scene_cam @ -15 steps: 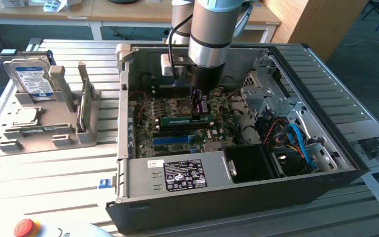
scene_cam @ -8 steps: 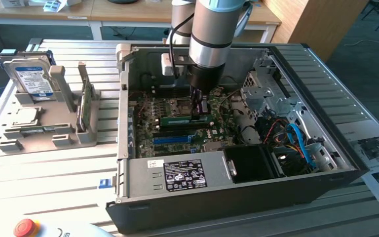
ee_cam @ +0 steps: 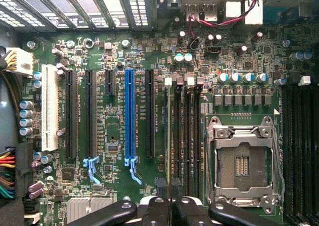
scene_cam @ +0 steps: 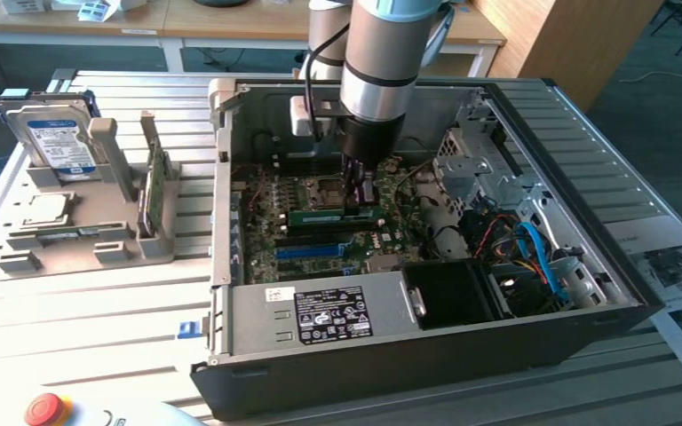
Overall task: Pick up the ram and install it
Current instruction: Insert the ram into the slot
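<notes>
Ram [scene_cam: 323, 216] lies along motherboard [scene_cam: 273, 232] memory slots, just under lowered gripper [scene_cam: 359, 191]; cannot tell whether gripped or released.

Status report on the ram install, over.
Hand low over motherboard slots. Ram lies along slots beneath it; seated or held, can't tell. No obstruction seen.

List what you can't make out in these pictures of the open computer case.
1. Exterior view: what the end effector touches on the motherboard, dark and too small.
2. Wrist view: end effector, cut off by the picture's edge.
3. Exterior view: print on the power supply label, too small.
4. Exterior view: the hard drive's lower part, hidden by its grey holder.
</notes>
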Robot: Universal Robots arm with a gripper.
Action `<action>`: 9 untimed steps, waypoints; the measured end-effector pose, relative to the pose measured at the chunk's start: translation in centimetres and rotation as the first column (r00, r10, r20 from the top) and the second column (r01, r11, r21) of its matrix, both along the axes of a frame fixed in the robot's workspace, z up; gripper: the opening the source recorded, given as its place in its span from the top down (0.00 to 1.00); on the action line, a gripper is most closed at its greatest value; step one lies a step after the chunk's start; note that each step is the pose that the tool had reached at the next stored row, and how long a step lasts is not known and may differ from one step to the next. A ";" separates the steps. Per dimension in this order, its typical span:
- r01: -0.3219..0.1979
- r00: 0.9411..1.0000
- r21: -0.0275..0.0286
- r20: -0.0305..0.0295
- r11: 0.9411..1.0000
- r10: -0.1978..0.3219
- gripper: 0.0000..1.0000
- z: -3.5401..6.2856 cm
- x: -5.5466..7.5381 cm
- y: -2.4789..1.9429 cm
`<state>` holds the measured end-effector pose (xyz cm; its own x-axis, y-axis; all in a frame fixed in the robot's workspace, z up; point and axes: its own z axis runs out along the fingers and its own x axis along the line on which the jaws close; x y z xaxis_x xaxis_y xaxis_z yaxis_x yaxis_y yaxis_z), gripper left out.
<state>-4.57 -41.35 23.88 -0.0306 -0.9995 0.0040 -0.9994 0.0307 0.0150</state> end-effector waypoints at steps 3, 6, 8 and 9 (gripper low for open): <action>-0.003 1.000 0.000 -0.001 1.000 0.003 0.88 0.00 0.0 0.00; -0.003 1.000 0.000 -0.001 1.000 0.003 0.88 0.00 0.0 0.00; -0.003 1.000 0.000 -0.001 1.000 0.003 0.88 -0.01 0.0 0.00; -0.003 1.000 0.000 -0.001 1.000 0.003 0.88 -0.02 0.0 0.00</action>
<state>-4.55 -41.35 23.86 -0.0273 -0.9996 0.0040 -0.9995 0.0274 0.0157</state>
